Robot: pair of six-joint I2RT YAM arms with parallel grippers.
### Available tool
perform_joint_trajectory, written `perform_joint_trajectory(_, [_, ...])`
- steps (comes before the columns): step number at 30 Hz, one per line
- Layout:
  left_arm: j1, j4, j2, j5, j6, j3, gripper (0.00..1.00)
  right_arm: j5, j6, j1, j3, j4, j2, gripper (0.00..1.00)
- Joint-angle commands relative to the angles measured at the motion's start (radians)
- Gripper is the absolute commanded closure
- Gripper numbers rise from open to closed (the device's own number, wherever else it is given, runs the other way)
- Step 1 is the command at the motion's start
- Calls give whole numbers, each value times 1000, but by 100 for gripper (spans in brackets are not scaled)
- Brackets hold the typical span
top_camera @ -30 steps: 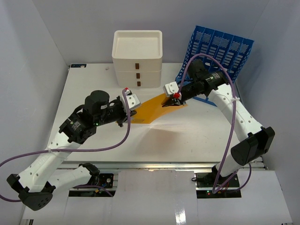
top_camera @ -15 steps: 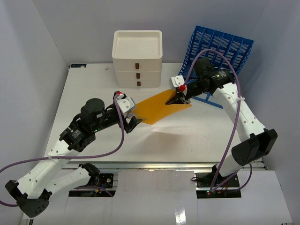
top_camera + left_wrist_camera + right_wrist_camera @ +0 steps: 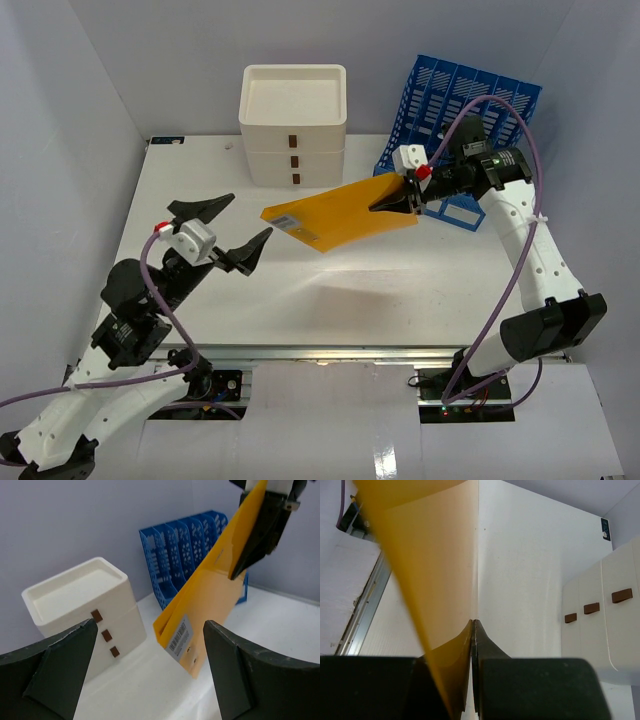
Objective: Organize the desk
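A yellow folder (image 3: 340, 212) with a barcode label hangs in the air over the white desk (image 3: 200, 190), tilted, its labelled corner pointing left. My right gripper (image 3: 388, 205) is shut on the folder's right edge; in the right wrist view the yellow sheet (image 3: 435, 575) runs up from the closed jaws. In the left wrist view the same folder (image 3: 215, 595) hangs ahead of my fingers, apart from them. My left gripper (image 3: 228, 225) stands wide open and empty, high at the left, well short of the folder.
A white three-drawer box (image 3: 294, 125) stands at the back centre. A blue slotted file rack (image 3: 470, 115) stands at the back right, just behind my right wrist. The desk's metal front rail (image 3: 340, 350) runs along the near edge.
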Motion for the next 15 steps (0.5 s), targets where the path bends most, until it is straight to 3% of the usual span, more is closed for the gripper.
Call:
perform_joint_trajectory(1, [-1, 90, -43, -81, -62, -81, 2, -136, 17, -38, 23, 10, -48, 92])
perform_joint_trajectory(9, [-1, 379, -90, 7, -188, -356, 2, -225, 110, -72, 58, 44, -79, 92])
perform_joint_trajectory(15, [-1, 657, 37, 148, -221, -485, 2, -352, 281, -98, 47, 199, -93, 92])
